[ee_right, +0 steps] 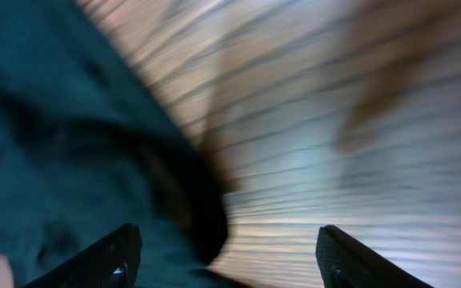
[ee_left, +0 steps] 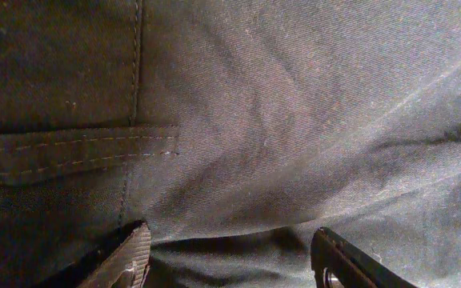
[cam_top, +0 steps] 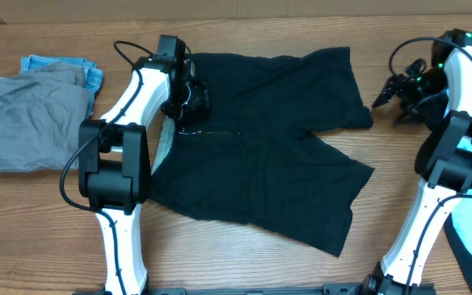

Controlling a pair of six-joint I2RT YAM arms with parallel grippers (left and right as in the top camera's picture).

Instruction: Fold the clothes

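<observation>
Black clothes (cam_top: 269, 156) spread on surface (cam_top: 47, 238), legs running rightward; left pincer (cam_top: 188, 100) released, low over waist end; right pincer (cam_top: 383, 95) released, just beside upper leg hem.

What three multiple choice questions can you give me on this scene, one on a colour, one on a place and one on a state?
1. What colour are the shorts?
A. red
B. white
C. black

2. Where does the grey garment lie?
A. on top of the shorts
B. left of the shorts, apart from them
C. draped over an arm

3. How does the left gripper stand?
A. open over the shorts
B. shut on the shorts
C. shut on the grey garment

Answers:
1 C, the overhead view shows plain black cloth.
2 B, a gap lies between the two.
3 A, its fingers stand wide apart in the left wrist view, with the dark cloth beneath them.
</observation>
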